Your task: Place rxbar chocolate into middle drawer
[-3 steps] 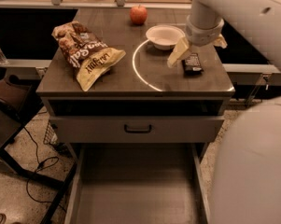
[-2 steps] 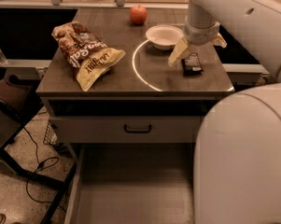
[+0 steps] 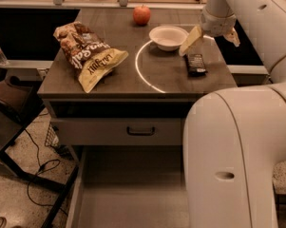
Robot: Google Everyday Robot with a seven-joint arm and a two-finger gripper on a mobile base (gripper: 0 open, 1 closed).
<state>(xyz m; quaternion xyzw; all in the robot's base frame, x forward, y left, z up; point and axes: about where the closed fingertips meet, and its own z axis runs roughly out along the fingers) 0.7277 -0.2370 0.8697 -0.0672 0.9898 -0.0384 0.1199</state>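
Note:
The rxbar chocolate [image 3: 195, 64], a small black-wrapped bar, lies flat on the right side of the cabinet top. My gripper [image 3: 210, 45] hovers just above and behind it. Its pale fingers [image 3: 190, 40] are spread apart and hold nothing. The middle drawer [image 3: 128, 194] is pulled out at the bottom of the view, with a bare grey floor. My arm's large white body [image 3: 233, 156] covers its right part.
A big brown-and-yellow chip bag [image 3: 91, 55] lies on the left of the top. A white bowl [image 3: 168, 36] sits beside the gripper and a red apple [image 3: 142, 14] stands behind it. The top drawer front with a dark handle [image 3: 140, 131] is closed.
The gripper has moved a little sideways away from the bar, which still lies where it was. The arm's white body has swung further into the right foreground.

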